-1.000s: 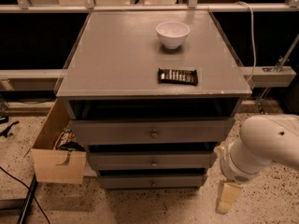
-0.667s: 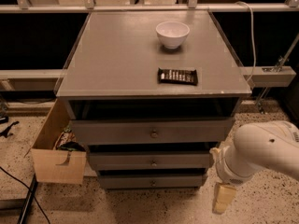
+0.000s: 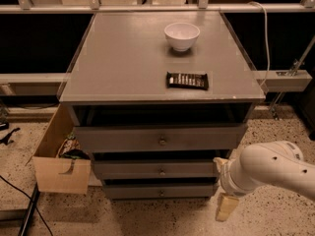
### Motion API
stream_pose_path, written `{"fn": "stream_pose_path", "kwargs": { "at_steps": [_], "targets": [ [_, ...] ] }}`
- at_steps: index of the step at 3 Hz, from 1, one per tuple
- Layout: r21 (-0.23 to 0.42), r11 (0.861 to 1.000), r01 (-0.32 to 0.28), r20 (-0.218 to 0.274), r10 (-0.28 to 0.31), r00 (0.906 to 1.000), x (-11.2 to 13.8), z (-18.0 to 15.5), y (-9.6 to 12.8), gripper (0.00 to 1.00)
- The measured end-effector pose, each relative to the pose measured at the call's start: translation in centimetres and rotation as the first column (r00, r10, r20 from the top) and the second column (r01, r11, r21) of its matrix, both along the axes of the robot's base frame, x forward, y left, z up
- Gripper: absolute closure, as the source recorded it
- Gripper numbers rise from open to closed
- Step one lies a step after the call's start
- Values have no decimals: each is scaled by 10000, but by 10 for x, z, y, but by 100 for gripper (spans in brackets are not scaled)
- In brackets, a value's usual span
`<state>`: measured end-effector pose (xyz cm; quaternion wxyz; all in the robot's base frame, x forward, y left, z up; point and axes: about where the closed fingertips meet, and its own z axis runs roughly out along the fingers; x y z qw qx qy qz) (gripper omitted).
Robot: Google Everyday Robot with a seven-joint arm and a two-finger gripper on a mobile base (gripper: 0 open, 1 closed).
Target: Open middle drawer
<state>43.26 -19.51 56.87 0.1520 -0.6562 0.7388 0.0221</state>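
The gray cabinet (image 3: 123, 58) has three drawer fronts stacked under its top. The middle drawer (image 3: 128, 170) is a low gray panel with a small round metal knob (image 3: 161, 171) at its centre, and a dark gap shows above it. The taller top drawer (image 3: 123, 139) is above it and the narrow bottom drawer (image 3: 133, 191) is below it. My gripper (image 3: 226, 208) hangs from the white arm (image 3: 270, 168) at the lower right. It is just off the cabinet's right front corner, near floor level, to the right of the middle drawer's knob and lower than it.
A white bowl (image 3: 182, 35) and a dark snack bar (image 3: 187, 80) lie on the cabinet top. An open cardboard box (image 3: 61, 173) with items in it stands against the cabinet's left side. Black cables (image 3: 19, 200) run across the speckled floor at left. A rail and white cable (image 3: 266, 38) are behind.
My arm and gripper have moved left, closer to the cabinet's right front corner. The drawers, bowl and snack bar have not moved.
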Motion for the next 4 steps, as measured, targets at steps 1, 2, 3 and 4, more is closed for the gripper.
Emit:
{"fn": "stream_pose_path", "kwargs": {
  "at_steps": [1,2,3,4],
  "targets": [
    [583,9983,82,60,-86,9999,18,-30,1,0],
    [1082,9940,139,168,-158,9997,29,-45,1,0],
    [1867,9824,-12,456,-74,9989,41,-64,3,0],
    [1892,9819,-10,474,-81,9988,41,-69,2,0]
  ]
}}
